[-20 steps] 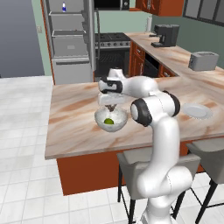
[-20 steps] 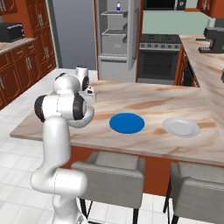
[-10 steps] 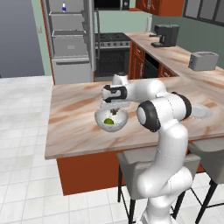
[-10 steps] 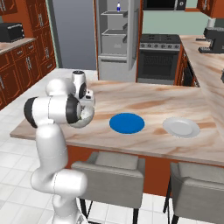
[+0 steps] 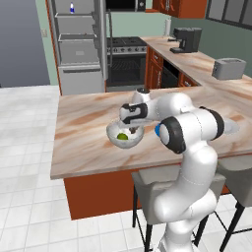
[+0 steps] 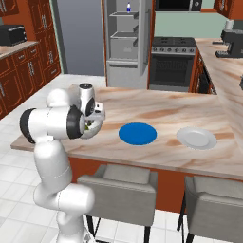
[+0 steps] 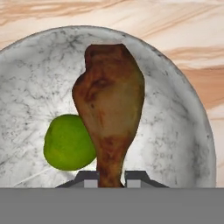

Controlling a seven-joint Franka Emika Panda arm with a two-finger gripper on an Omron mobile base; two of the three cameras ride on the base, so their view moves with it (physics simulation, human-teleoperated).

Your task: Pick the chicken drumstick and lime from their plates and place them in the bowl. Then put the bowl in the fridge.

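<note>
I'm seeing the fingers [image 7: 111,178] pinching the narrow bone end of the chicken drumstick [image 7: 110,107], which is hanging inside the bowl [image 7: 183,118] with its meaty end pointing toward the far wall. The lime [image 7: 69,142] is already sitting on the bowl's floor, below and to one side of the drumstick.

To do this step well, I'm thinking the meat should be let down low over the bowl's bottom before the fingers spread, so it is settling beside the lime rather than knocking it or tipping over the rim. After that I'm expecting a lift straight up, clear of the rim, before going for the bowl itself.

From the base cameras the bowl [image 5: 125,136] is resting near the left end of the marbled tabletop [image 5: 83,128]. The blue plate [image 6: 137,133] and the white plate [image 6: 196,138] are lying bare further along. The fridge [image 6: 127,42] is standing open beyond the tabletop, beside the black range [image 6: 171,62], shelves showing.
</note>
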